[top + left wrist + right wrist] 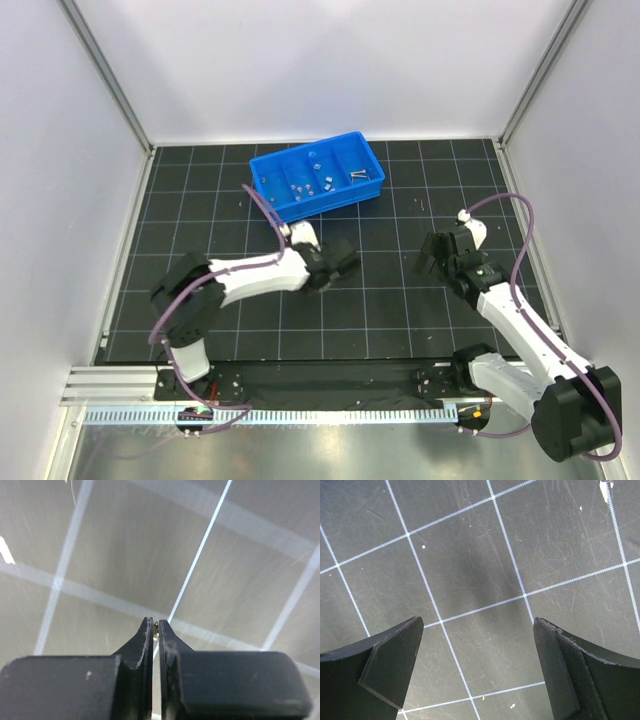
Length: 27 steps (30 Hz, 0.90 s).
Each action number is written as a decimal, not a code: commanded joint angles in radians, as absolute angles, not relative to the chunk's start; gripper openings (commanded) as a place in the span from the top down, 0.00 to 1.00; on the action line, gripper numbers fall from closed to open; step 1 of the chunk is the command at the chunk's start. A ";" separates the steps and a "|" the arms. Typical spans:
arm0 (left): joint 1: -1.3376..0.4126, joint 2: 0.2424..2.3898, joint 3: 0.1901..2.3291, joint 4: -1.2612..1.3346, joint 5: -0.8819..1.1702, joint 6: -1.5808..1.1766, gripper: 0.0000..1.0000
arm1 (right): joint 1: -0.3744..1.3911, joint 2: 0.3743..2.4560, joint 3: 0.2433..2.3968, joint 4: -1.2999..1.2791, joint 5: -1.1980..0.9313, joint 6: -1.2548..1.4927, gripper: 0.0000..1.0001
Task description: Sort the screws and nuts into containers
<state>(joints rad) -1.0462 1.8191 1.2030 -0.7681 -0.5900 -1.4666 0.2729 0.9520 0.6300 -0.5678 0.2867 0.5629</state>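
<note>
nuts (308, 185) in tray (320, 207), l arm (258, 276) nr front

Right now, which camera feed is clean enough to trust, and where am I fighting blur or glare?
Left wrist: the mat looks washed out and streaky, grid lines soft; only the shut left claw reads sharp. Right wrist: crisp grid, a soft shadow under the open right claw. Top external: evenly lit and sharp except for the motion-blurred left arm, but parts in the blue tray are tiny specks.
</note>
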 commanded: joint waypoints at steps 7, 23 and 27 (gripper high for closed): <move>-0.663 1.629 1.298 -0.419 -0.723 -0.872 0.97 | 0.272 1.031 0.672 -0.520 0.281 0.574 0.00; -0.402 1.988 1.614 -0.273 -0.437 -0.577 0.90 | 0.272 1.222 0.770 -0.463 0.291 0.574 0.00; -0.403 1.904 1.585 -0.284 -0.416 -0.552 0.55 | 0.272 1.218 0.804 -0.466 0.288 0.551 0.00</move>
<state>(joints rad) -0.4103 2.0003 1.5631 -0.3073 -0.4328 -0.5892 0.2729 1.2304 0.7460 -0.5007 0.2737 0.5591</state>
